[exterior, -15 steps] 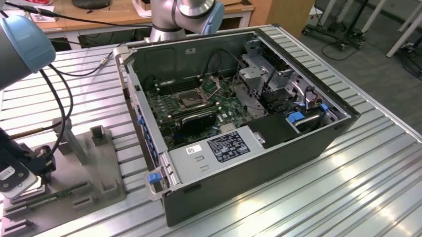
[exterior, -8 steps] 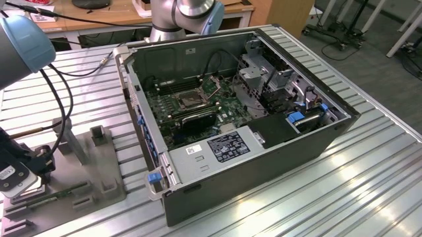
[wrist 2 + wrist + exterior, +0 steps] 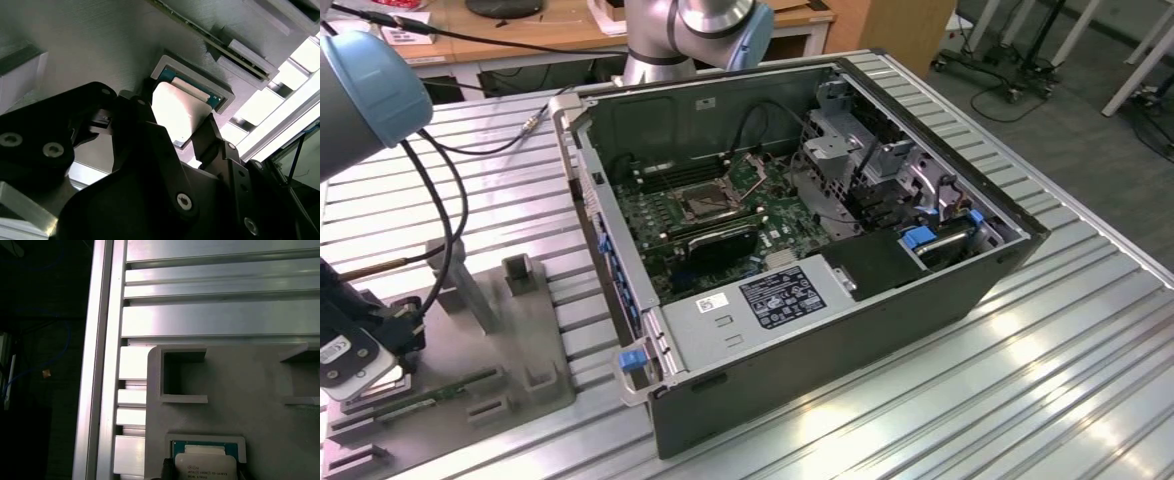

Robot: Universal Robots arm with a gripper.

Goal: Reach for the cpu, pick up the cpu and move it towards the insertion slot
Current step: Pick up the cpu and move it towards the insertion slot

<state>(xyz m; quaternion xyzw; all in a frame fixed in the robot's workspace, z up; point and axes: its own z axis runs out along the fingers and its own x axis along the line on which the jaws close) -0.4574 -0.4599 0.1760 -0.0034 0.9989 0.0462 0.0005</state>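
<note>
Gripper (image 3: 178,116) is narrowed to chip width. In second wrist view the dark fingers (image 3: 142,112) sit tight on two opposite edges of the cpu (image 3: 180,105), no gap visible either side, so it reads as clamped on it. Cpu lies flat, silver top up, green rim showing, one edge against the raised grey lip (image 3: 159,67) of its nest. It's seated in the nest, not lifted.

First wrist view: same chip at the nest lip, on the grey fixture plate (image 3: 260,405), w/ a square pocket (image 3: 182,375) just beyond and the slatted alu table (image 3: 215,320) past the plate edge.

Exterior view: gripper is down at the near corner of the fixture plate, at the exterior view's left. Memory stick (image 3: 434,400) lies on the plate just beside it, to the exterior view's right.

Insertion slot (image 3: 700,203), dark centre w/ metal frame, sits on the green motherboard (image 3: 781,215) inside the open pc case (image 3: 894,310). That's well apart from the cpu, toward the exterior view's right and farther back. Arm base (image 3: 680,40) stands at the far side behind the case.
</note>
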